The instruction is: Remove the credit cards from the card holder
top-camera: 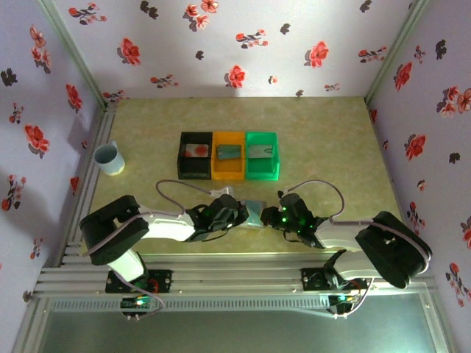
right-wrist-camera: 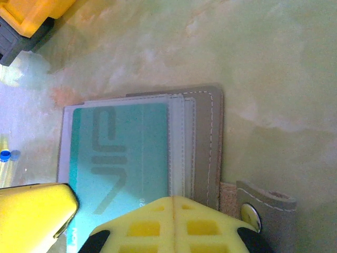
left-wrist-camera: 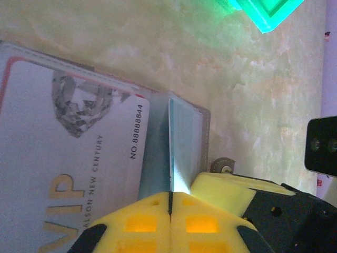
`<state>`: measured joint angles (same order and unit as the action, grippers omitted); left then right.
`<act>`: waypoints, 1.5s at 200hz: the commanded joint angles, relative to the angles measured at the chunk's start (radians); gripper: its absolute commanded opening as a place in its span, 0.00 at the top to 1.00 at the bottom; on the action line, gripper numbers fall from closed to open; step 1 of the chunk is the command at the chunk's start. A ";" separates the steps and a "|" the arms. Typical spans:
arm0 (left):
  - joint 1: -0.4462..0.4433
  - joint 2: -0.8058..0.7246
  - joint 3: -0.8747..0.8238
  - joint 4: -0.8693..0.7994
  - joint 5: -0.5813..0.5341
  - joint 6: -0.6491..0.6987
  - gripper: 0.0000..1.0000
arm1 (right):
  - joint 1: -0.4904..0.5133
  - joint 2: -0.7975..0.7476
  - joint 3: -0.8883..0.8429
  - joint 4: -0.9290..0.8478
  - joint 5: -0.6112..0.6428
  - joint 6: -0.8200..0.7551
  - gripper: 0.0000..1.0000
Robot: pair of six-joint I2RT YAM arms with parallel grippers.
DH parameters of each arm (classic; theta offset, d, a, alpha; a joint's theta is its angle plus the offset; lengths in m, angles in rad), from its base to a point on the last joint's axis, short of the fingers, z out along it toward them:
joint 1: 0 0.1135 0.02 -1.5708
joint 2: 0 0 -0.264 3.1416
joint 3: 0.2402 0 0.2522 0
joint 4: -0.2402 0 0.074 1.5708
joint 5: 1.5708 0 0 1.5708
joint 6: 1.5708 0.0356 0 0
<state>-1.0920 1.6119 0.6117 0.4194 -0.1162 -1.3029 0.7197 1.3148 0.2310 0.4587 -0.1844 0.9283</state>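
The card holder lies open near the table's front edge, between my two grippers. In the left wrist view my left gripper is shut on the edge of a teal credit card, which sticks out of the holder's pocket. A white VIP card sits in the other half. In the right wrist view the same teal card lies partly out of the grey pocket. My right gripper is shut, its tips pressing on the pocket's edge. Seen from above, the left gripper and right gripper flank the holder.
Behind the holder stand a black bin, an orange bin and a green bin, each with a card inside. A pale blue cup stands at the far left. The holder's snap tab lies beside my right fingers.
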 commanded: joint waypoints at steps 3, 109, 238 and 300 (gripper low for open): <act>0.003 -0.033 -0.013 0.025 -0.037 0.019 1.00 | -0.002 -0.010 -0.007 -0.122 0.012 0.006 0.96; 0.002 -0.029 -0.023 0.048 -0.022 0.033 1.00 | -0.002 -0.143 0.059 -0.232 -0.015 -0.006 0.98; -0.014 0.014 -0.016 0.108 0.000 0.034 1.00 | 0.022 -0.035 0.096 -0.049 0.006 0.047 1.00; -0.016 0.026 -0.025 0.152 0.009 0.037 1.00 | 0.025 0.043 0.022 0.027 0.088 0.069 1.00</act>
<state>-1.0992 1.6199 0.5987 0.5076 -0.1112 -1.2953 0.7376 1.3212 0.2855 0.4377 -0.1493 0.9749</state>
